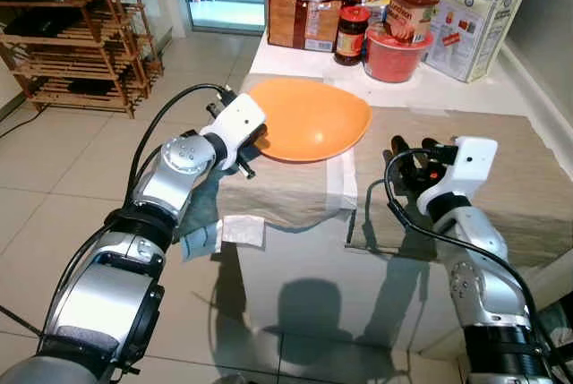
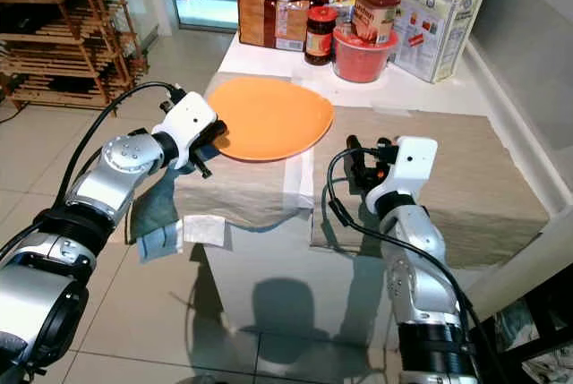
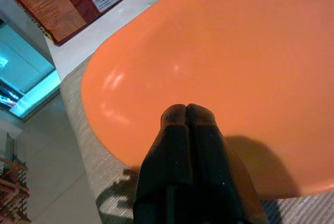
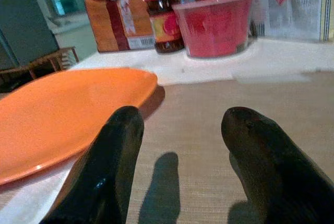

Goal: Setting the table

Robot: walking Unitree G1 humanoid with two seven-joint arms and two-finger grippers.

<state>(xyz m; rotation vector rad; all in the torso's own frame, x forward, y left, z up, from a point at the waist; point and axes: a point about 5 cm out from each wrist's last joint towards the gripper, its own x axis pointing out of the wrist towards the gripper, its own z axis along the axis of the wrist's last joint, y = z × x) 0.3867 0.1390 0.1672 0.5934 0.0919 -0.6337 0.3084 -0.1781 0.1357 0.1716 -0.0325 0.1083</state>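
Both silver arms reach over the table (image 1: 501,89). At the near left edge of the orange plate (image 1: 309,120), the left gripper (image 1: 257,140) is clenched on the rim, and the plate lies on a beige mat (image 1: 295,189). To its right, the right gripper (image 1: 405,153) hovers above the mat with fingers (image 4: 112,151) spread, grasping nothing. Jars and boxes (image 1: 385,17) stand behind the plate.

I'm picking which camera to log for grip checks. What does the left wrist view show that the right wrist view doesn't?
Left wrist view alone: the left end effector, fingers pressed together over the near edge of the orange plastic plate, and tiled floor beyond the table edge.

Right wrist view alone: the right end effector, fingers apart above the beige woven placemat, and a red plastic tub.

Both: the plate, the placemat, a brown cardboard box.
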